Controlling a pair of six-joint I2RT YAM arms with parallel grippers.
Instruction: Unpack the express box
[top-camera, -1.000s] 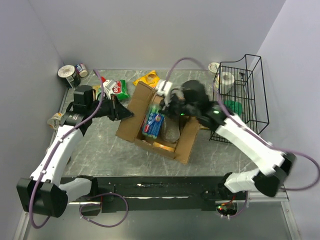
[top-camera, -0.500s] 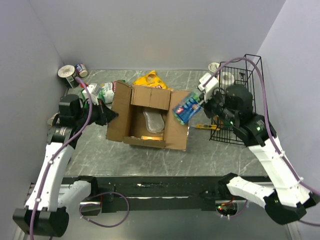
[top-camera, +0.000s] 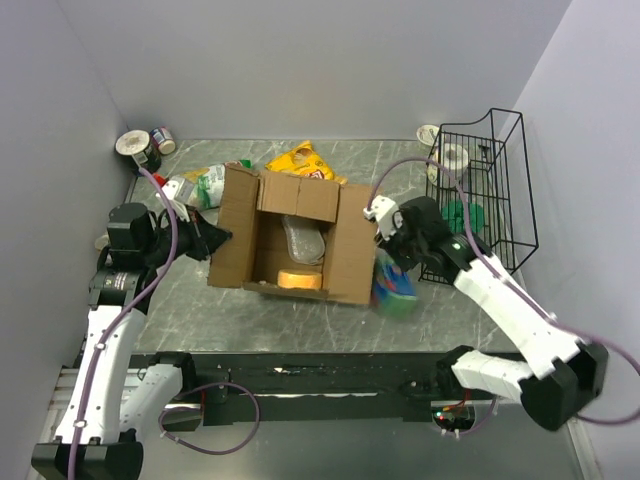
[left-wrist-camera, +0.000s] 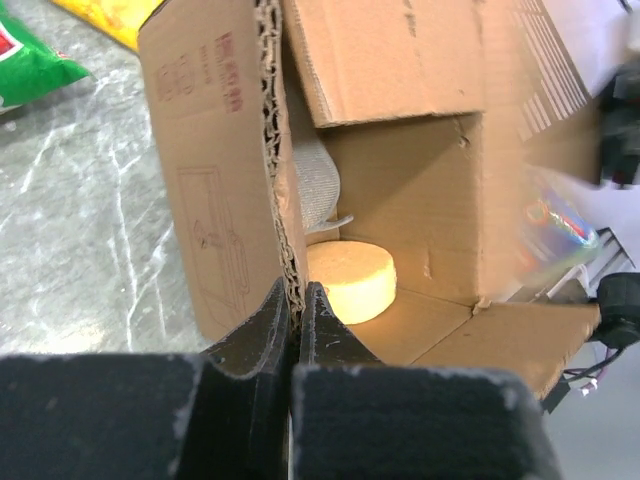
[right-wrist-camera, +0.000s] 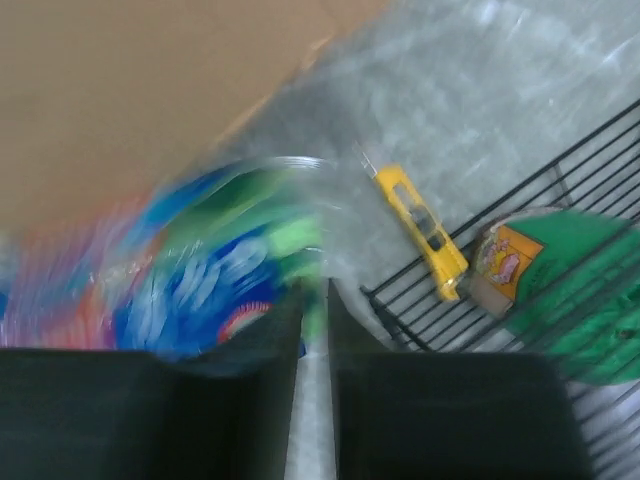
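Roughly midway, by my reading. Nearest me, the blue-green packet (top-camera: 395, 283) was in the air just beside the right flap of the express box (top-camera: 335, 270), already out of the carton. It was too blurred for me to tell whether the right gripper (right-wrist-camera: 312, 300) above it was grasping it or had let go. My left gripper (left-wrist-camera: 297, 300) was clamped tight on the edge of the box's left flap, steadying the carton, which sat open mid-table with its flaps spread. Inside, a yellow round pad (left-wrist-camera: 350, 280) and a grey mesh piece (top-camera: 303, 238) were left to lift out. Beyond the box lay a yellow snack bag (top-camera: 300, 158) and a green snack bag (top-camera: 205, 185). At the far right stood the wire basket (top-camera: 465, 125).
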